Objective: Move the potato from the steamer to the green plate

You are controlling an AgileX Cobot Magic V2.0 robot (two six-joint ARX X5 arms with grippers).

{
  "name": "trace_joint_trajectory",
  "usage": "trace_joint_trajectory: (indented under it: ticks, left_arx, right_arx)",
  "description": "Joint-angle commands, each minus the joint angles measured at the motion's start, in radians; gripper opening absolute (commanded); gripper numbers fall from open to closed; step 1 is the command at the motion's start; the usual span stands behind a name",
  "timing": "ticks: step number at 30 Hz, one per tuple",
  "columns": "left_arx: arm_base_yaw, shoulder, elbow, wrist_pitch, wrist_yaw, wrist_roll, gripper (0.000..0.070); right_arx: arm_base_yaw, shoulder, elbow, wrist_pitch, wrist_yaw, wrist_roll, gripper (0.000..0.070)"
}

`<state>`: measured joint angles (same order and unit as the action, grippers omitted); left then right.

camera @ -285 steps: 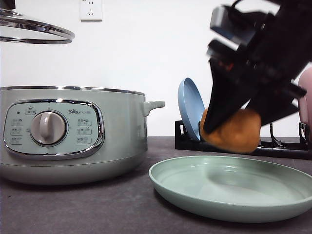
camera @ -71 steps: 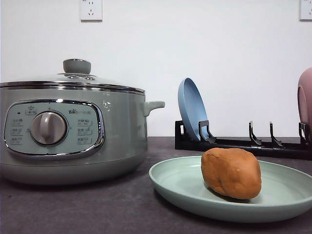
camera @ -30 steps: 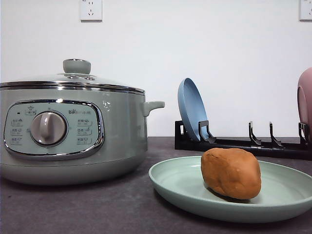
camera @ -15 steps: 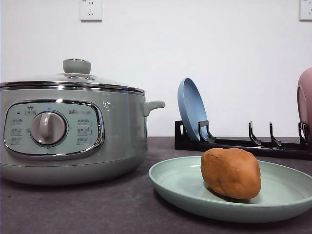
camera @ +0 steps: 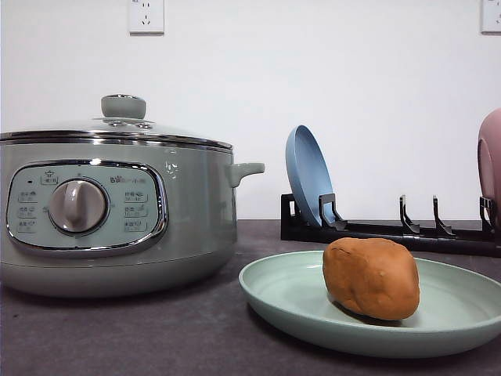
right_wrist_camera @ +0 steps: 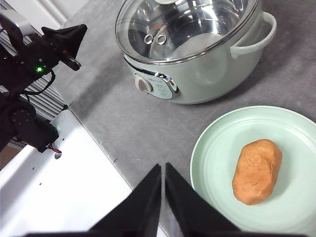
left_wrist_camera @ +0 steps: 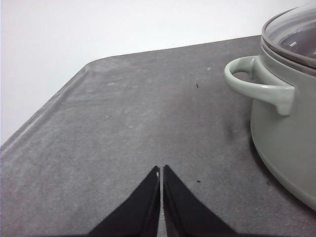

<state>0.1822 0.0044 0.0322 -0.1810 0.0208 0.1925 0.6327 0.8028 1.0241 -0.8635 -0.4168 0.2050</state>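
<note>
Right gripper [right_wrist_camera: 162, 170] closed, empty, above table; potato [right_wrist_camera: 257, 171] apart on green plate [right_wrist_camera: 217, 143].

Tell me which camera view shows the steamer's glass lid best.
The right wrist view: it looks down through most of the glass lid into the steamer, rim and vent holes visible. The front view shows the lid edge-on with its green knob. The left wrist view catches just a slice of the lid beside a side handle.
</note>
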Motion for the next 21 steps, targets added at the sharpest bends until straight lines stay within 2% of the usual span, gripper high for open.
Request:
trace_joint_trajectory:
  ticks: [1, 21]
  left_arx:
    - [0.001, -0.001, -0.021, -0.007, -0.003, -0.003, 0.0000]
    - [0.001, -0.001, -0.021, -0.007, -0.003, -0.003, 0.0000]
  right_arx:
    - [0.006, 0.005, 0.016, 0.010, -0.002, -0.011, 0.0000]
    - [0.006, 0.005, 0.016, 0.010, -0.002, -0.011, 0.0000]
